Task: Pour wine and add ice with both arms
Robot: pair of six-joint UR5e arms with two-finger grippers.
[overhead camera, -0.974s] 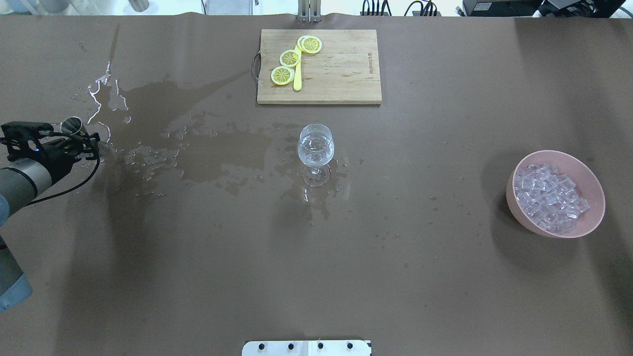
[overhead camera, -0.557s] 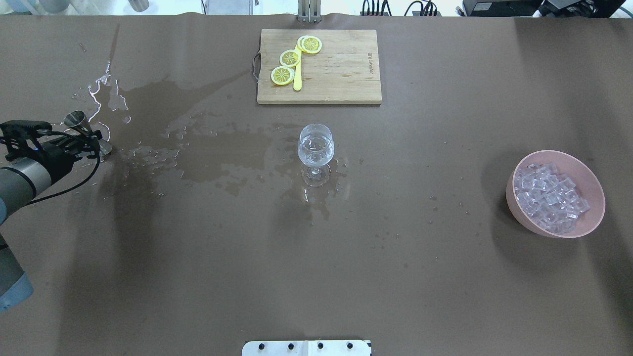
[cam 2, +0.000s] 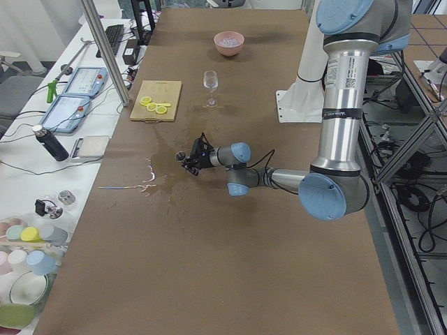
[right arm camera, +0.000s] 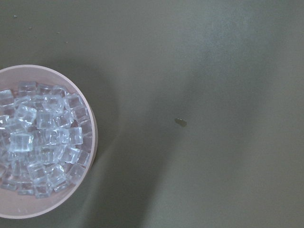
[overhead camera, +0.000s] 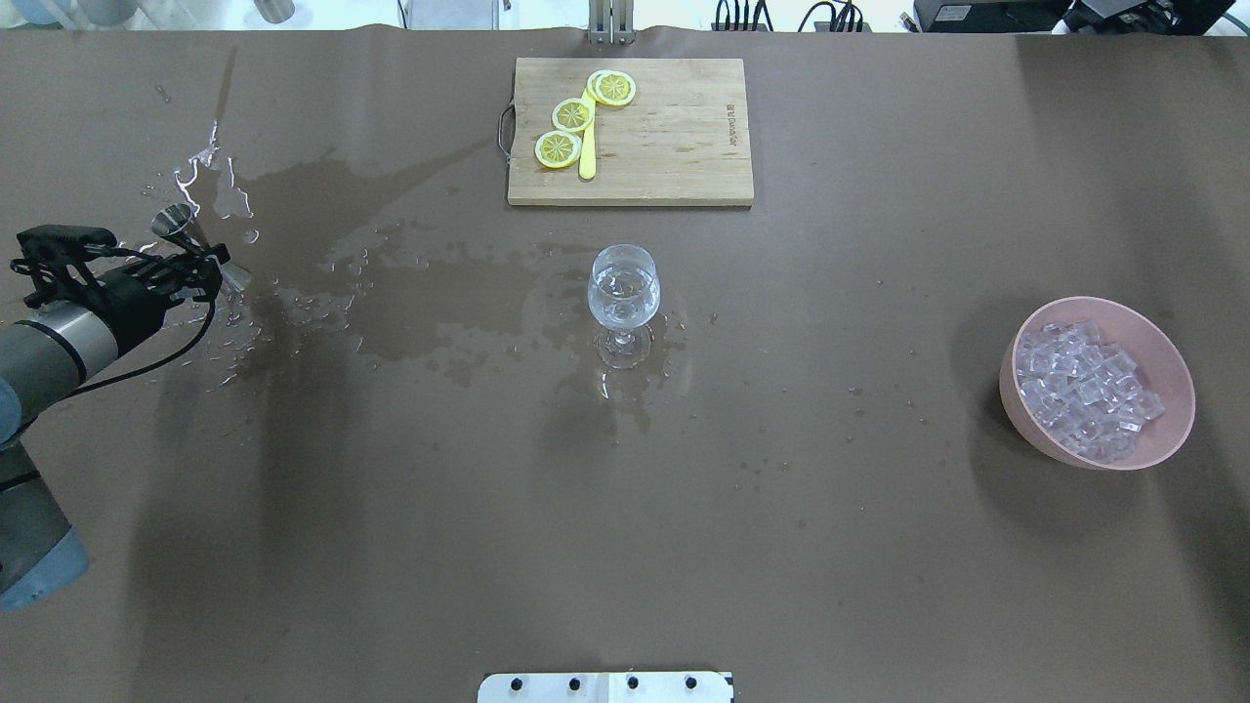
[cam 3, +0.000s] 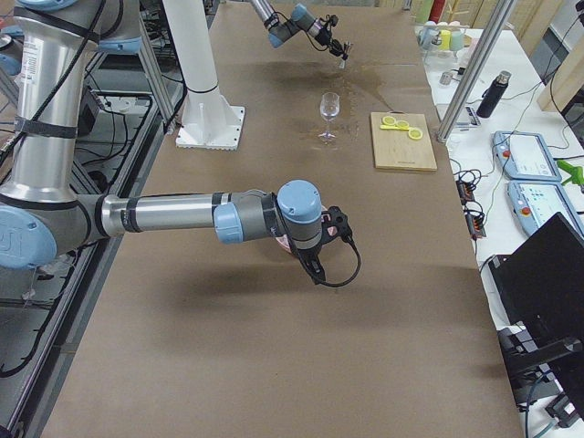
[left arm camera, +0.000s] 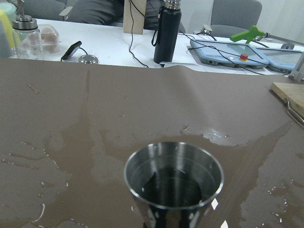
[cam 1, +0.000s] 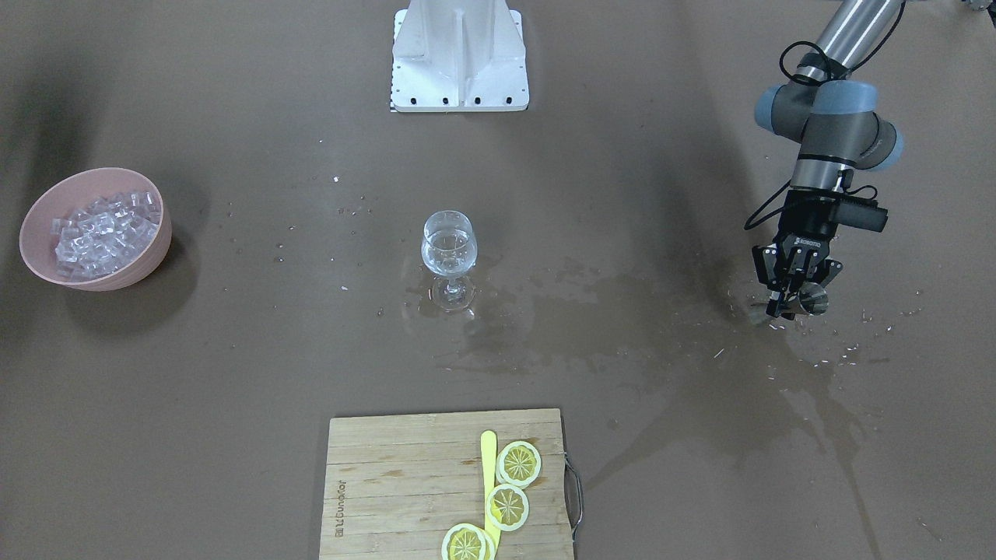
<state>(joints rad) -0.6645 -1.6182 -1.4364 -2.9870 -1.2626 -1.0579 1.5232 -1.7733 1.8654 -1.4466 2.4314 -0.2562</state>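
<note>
A stemmed wine glass (overhead camera: 623, 288) (cam 1: 447, 249) stands mid-table with clear wine in its bowl. Far off on the table's left side, my left gripper (overhead camera: 207, 266) (cam 1: 790, 299) is shut on the waist of a steel jigger (overhead camera: 178, 223) (cam 1: 813, 298), held tilted just above the wet table. The left wrist view looks into the jigger's cup (left arm camera: 173, 180). Ice (overhead camera: 1084, 391) (right arm camera: 40, 142) fills a pink bowl (overhead camera: 1167, 430) (cam 1: 117, 272) at the right. My right gripper (cam 3: 315, 269) hangs over that bowl, seen only in the exterior right view, so I cannot tell its state.
A wooden cutting board (overhead camera: 664, 137) (cam 1: 389, 482) with lemon slices and a yellow knife lies at the far edge. Spilled liquid (overhead camera: 410, 303) spreads between the jigger and the glass. The white pedestal (cam 1: 459, 54) stands at the robot's side.
My left gripper has carried the jigger a little to the right and farther from the robot, toward the spill. Glass and bowl have not moved.
</note>
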